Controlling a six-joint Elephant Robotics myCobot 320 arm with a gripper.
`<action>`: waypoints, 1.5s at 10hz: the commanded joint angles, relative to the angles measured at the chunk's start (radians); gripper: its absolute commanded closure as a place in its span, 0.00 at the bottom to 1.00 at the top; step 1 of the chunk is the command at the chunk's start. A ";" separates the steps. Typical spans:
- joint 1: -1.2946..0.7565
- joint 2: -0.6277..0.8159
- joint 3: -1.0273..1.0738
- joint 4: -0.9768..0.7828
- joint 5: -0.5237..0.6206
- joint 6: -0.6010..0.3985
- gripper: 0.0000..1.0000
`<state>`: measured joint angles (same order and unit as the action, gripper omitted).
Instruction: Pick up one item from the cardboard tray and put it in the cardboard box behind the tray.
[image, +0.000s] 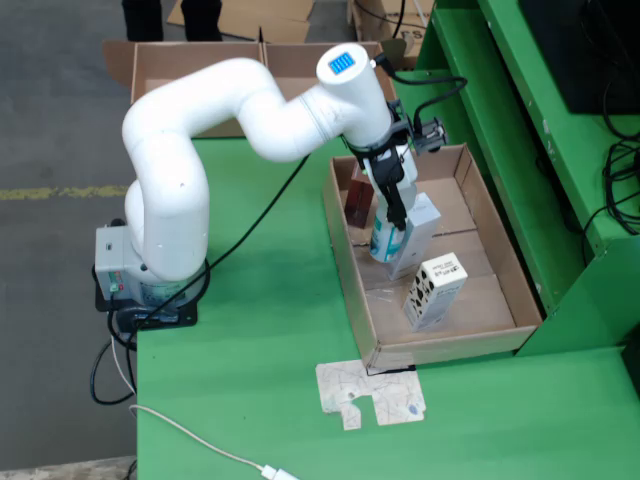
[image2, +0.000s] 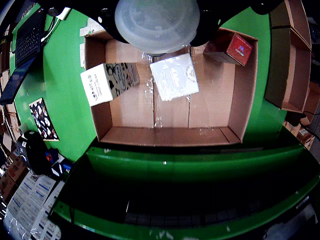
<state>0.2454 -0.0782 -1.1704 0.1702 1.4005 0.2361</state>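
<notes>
Gripper (image: 396, 222) was down on the white-and-blue bottle (image: 403, 238) inside the cardboard tray (image: 352, 275); whether it was actually gripping the bottle, I couldn't tell. White carton sat tilted near the tray's middle. Patterned white box (image: 434, 290) stood just beside it, toward the tray's near end. Red box (image: 359, 205) was in the tray's far corner. Cardboard box (image: 160, 65) sat behind the tray.

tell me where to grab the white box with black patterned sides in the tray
Judging from the fixed view, take the patterned box from above by its upper end, across its narrower faces. It stands upright and apart from the tray walls, so its sides look reachable.
</notes>
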 joint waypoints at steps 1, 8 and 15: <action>-0.013 -0.012 0.148 -0.053 0.003 -0.006 1.00; -0.040 -0.105 0.450 -0.241 0.008 -0.013 1.00; -0.071 -0.452 1.170 -0.526 0.018 -0.037 1.00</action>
<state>0.1810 -0.3880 -0.5459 -0.2714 1.4296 0.2086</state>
